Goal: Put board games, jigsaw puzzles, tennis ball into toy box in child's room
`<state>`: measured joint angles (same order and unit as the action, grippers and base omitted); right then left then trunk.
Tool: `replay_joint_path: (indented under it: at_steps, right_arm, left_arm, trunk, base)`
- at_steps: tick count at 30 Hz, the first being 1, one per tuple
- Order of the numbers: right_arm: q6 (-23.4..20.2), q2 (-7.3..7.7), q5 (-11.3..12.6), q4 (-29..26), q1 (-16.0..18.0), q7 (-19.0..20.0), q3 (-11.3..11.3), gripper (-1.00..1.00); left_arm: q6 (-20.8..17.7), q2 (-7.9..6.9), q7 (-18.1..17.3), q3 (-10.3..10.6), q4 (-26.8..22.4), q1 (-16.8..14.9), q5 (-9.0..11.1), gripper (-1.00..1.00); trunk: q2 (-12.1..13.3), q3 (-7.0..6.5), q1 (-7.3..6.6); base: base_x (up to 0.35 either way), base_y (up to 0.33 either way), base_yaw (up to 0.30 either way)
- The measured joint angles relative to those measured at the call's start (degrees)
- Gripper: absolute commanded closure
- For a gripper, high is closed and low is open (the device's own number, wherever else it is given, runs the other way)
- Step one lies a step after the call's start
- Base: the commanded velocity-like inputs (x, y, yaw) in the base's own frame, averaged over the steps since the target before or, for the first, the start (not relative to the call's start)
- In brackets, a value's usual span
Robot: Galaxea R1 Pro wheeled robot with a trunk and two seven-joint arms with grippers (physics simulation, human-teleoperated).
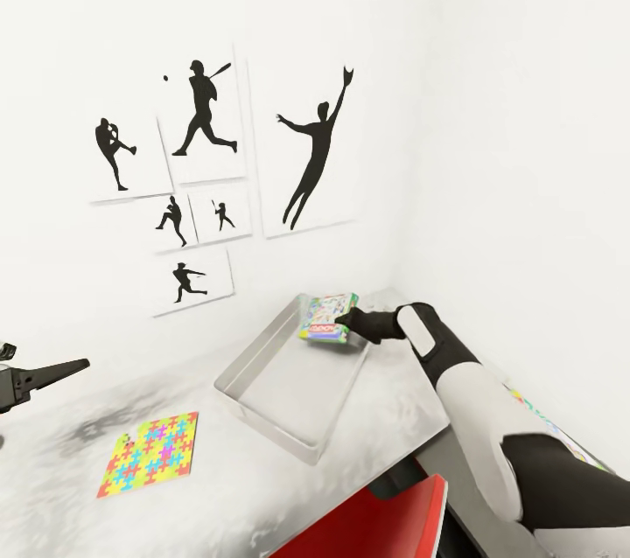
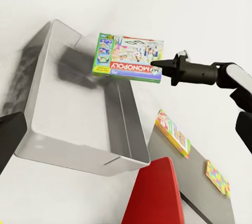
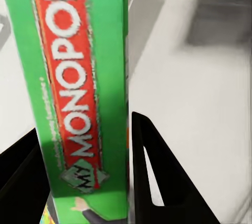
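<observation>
My right gripper [image 1: 343, 332] is shut on a board game [image 1: 328, 316], a green and red box marked MONOPOLY [image 2: 128, 58]. It hangs above the far end of the toy box [image 1: 262, 366], a light grey tub on the table [image 1: 219, 488], and casts a shadow inside the tub. Close up, the box [image 3: 79, 87] sits between both black fingers [image 3: 152, 171]. One jigsaw puzzle [image 1: 150, 453] lies flat on the light top, left of the tub. My left gripper [image 1: 61, 368] hovers at the far left, open and holding nothing.
A red chair [image 1: 376, 523] stands under the table's near edge. On the dark grey top lie another flat colourful box [image 2: 173, 134] and a multicoloured square [image 2: 218, 177]. White walls with black sports prints [image 1: 206, 108] close off the far side and the right.
</observation>
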<state>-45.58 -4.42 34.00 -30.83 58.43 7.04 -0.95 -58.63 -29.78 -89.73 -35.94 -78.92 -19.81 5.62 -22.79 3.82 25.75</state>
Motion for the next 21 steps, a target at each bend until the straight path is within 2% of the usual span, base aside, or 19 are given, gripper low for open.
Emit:
replay_joint_path:
  at_steps: [5, 8, 18, 21]
  right_arm:
    - [0.07, 0.04, 0.26, 0.68, 0.37, -0.54, 3.09, 1.0]
    - [0.11, 0.06, 0.35, 0.75, 0.42, -0.63, 3.89, 1.0]
    - [-0.24, -0.12, 0.64, 0.88, 0.82, -1.07, 4.33, 1.0]
    - [-0.52, -0.17, 0.77, 1.21, 2.33, -1.31, 4.38, 1.0]
  left_arm:
    - [0.0, 0.0, 0.0, 0.0, 0.0, 0.0, 0.04, -1.0]
    - [0.0, 0.0, 0.0, -0.01, 0.0, 0.0, 0.07, -1.0]
    - [0.0, 0.0, 0.0, 0.0, 0.0, 0.0, 0.08, -1.0]
    - [0.0, 0.0, 0.0, 0.0, 0.0, 0.0, 0.08, -1.0]
  trunk:
    - [0.0, 0.0, 0.0]
    - [0.0, 0.1, 0.0]
    - [0.0, 0.93, 0.0]
    - [0.0, 1.21, 0.0]
  base:
    - [0.0, 0.0, 0.0]
    - [0.0, 0.0, 0.021]
    - [0.0, 0.0, 0.012]
    - [0.0, 0.0, 0.0]
